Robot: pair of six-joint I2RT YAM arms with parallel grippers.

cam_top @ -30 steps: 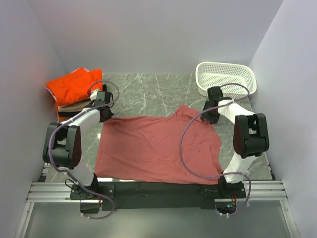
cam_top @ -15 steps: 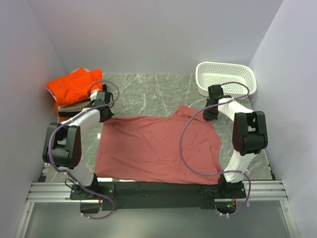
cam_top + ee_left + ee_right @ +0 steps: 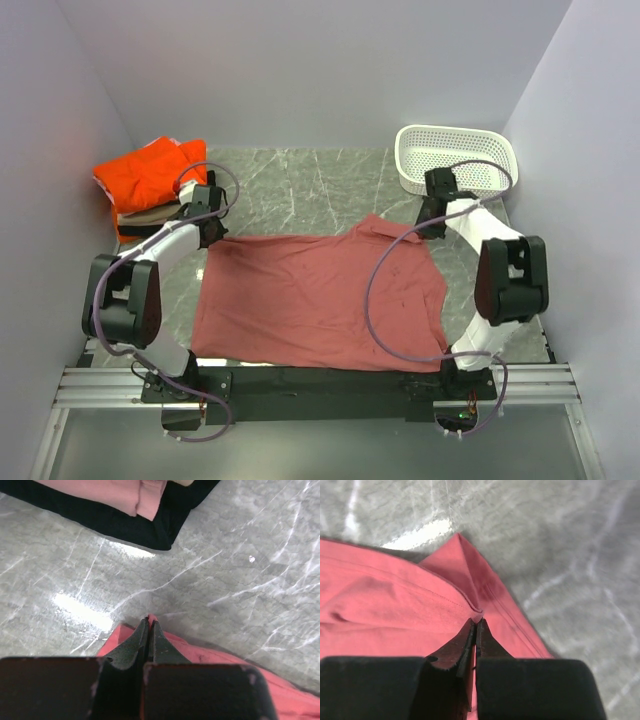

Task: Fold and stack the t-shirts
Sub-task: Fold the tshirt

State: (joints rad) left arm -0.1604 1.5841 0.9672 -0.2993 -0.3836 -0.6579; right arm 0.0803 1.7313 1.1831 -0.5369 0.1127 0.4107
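Observation:
A dusty-red t-shirt (image 3: 315, 295) lies spread flat on the marble table between the two arms. My left gripper (image 3: 212, 236) is shut on its far left corner; in the left wrist view a tip of red cloth (image 3: 151, 618) pokes out between the closed fingers. My right gripper (image 3: 428, 232) is shut on the shirt's far right corner, pinching a fold of its hem (image 3: 478, 615). A stack of folded t-shirts sits at the back left, bright orange (image 3: 145, 175) on top of beige (image 3: 145, 215) and black (image 3: 115, 522).
A white perforated basket (image 3: 457, 158) stands at the back right, close behind the right gripper. Grey walls close in the table on the left, back and right. Bare marble (image 3: 300, 190) lies between the stack and the basket.
The right gripper has closed on the shirt's far right corner, and its arm has shifted slightly. The left gripper stays shut on its corner.

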